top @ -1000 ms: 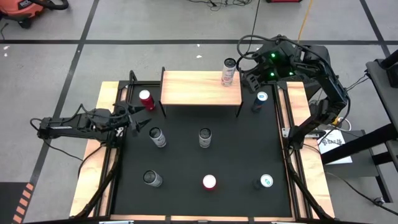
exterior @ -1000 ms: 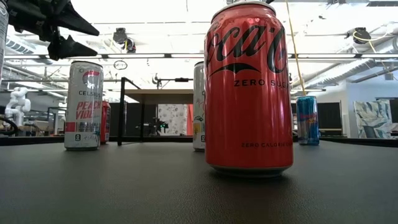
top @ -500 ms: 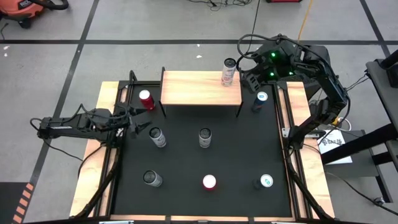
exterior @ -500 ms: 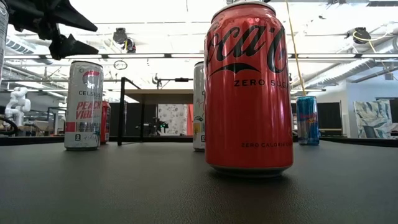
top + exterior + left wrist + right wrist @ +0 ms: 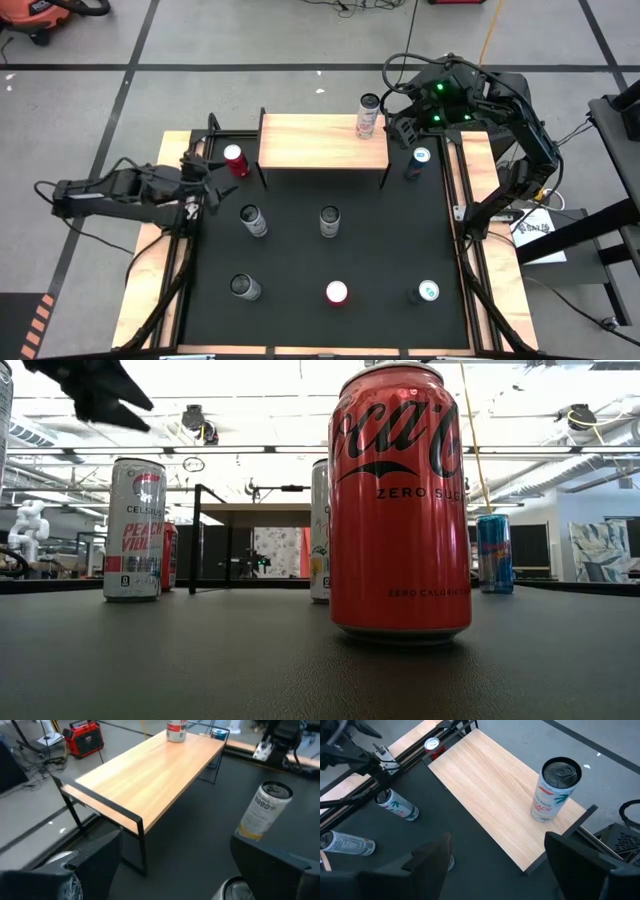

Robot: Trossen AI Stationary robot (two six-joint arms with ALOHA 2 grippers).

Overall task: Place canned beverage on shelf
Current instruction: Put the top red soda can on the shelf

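The left gripper (image 5: 207, 180), fingers spread and empty, hovers over the mat's left edge near a red-topped can (image 5: 235, 159) standing just left of the shelf (image 5: 322, 142). The right gripper (image 5: 400, 128), fingers also apart and empty, sits at the shelf's right end, beside a white can (image 5: 368, 115) standing upright on the shelf's far right corner. Six further cans stand on the black mat (image 5: 380, 240).
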